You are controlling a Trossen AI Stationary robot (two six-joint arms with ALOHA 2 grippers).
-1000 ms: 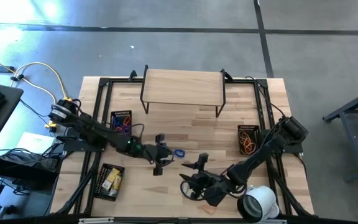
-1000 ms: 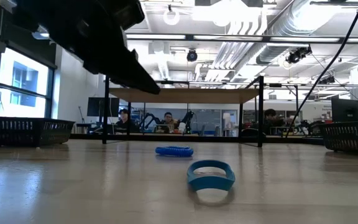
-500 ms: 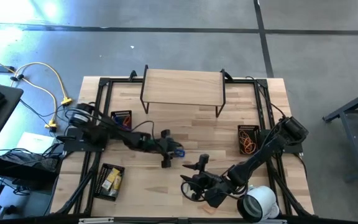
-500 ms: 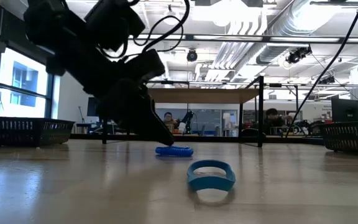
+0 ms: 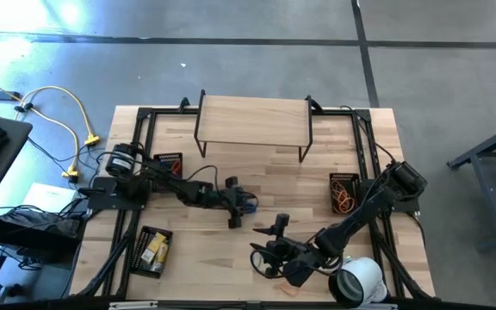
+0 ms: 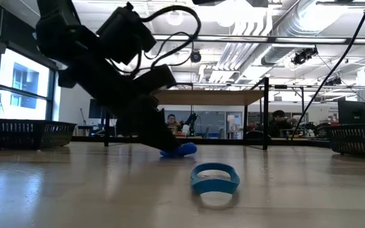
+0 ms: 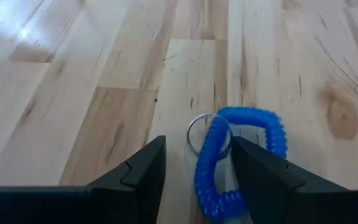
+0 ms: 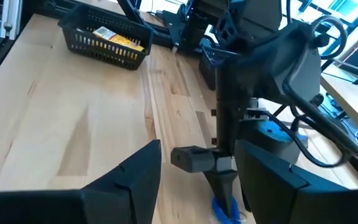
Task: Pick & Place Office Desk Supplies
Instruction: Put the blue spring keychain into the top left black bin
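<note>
Arms: two, the left low over the desk (image 5: 265, 176), the right held higher.
Left end effector (image 5: 234, 203): at mid-desk, fingers spread and down on either side of the blue coil loop (image 7: 238, 155), not closed on it.
Right end effector (image 5: 269, 244): near the front edge, fingers apart, nothing between them.
Loose loops on the desk: two; the blue coil loop with its silver ring (image 7: 209, 134) between the left fingers, and a blue band (image 6: 215, 178) lying flat nearer the low camera, apart from the coil.
Baskets: three black mesh ones.
Left rear basket (image 5: 167, 164): purple and reddish items, partly hidden by the left arm.
Left front basket (image 5: 152, 251): yellow-and-white packets (image 5: 151, 249).
Right basket (image 5: 344, 191): thin orange bands (image 5: 344, 198).
White tape roll (image 5: 359, 280): one, at the front right corner beside the right arm.
Wooden shelf (image 5: 252, 121): one, on black legs along the rear edge.
Obstruction: left arm covers part of the coil loop from above and in the low view.
Background: people seated in the room beyond.
</note>
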